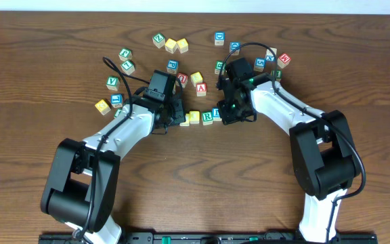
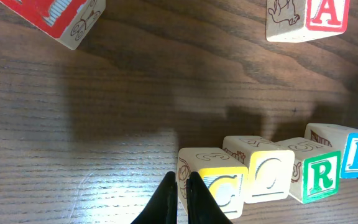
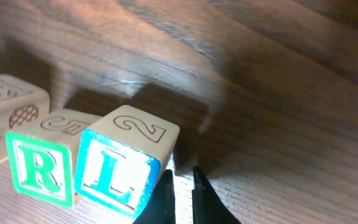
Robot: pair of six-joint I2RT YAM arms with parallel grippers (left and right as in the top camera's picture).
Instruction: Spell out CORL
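Four in a row on the dark wood table (image 1: 39,47): yellow wooden C cube (image 2: 219,186), yellow O cube (image 2: 267,177), green R cube (image 2: 319,177), blue L cube (image 2: 356,155). Left gripper (image 2: 179,199) beside the C, right gripper (image 3: 182,193) beside the L, both pinched shut on nothing. Looks like final squaring-up, so next is gentle inward nudges

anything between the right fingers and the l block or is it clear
Nothing visible stands between them. In the right wrist view the right fingers sit just off the L block, with only a sliver of bare table between. The R block is on the L block's far side.
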